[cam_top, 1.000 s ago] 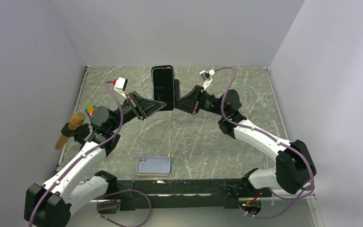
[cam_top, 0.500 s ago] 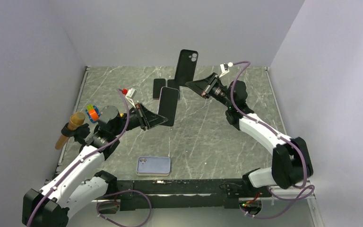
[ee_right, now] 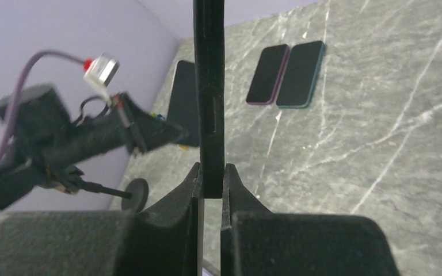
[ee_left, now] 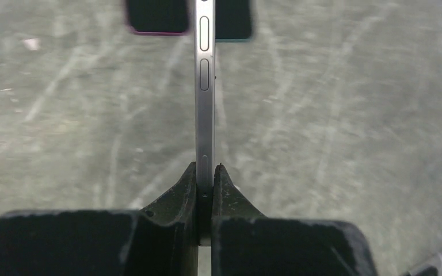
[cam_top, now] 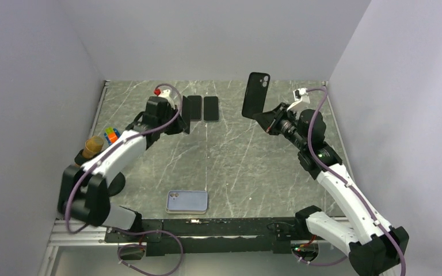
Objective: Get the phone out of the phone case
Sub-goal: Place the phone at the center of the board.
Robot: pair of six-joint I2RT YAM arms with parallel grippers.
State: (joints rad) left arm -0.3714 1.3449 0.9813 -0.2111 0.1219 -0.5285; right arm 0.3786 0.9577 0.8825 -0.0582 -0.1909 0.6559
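- Reading both wrist views, I find the two parts already apart. The phone [ee_left: 205, 86] sits edge-on in my left jaws, which are pinched shut across its thin body near one end, with the silver side rail and buttons facing the camera.
- My right jaws are clamped narrow on the phone case [ee_right: 209, 86]. They hold it upright, well above the surface [cam_top: 236, 167] on the right side, camera cut-out at the top.
- The phone hangs low at the far left, just beside two dark handsets [ee_right: 267, 75] lying flat side by side. I cannot tell whether it touches the surface.
- As I judge it, the phone is stiff, dense and slick on its glass and metal, and a drop could crack it. I'd grip across the flat faces, not the rails, and lower it gently.
- The case looks light and somewhat flexible, so a pinch on one end should hold it, though it may twist.
- I judge the removal done, with only the setting down left.
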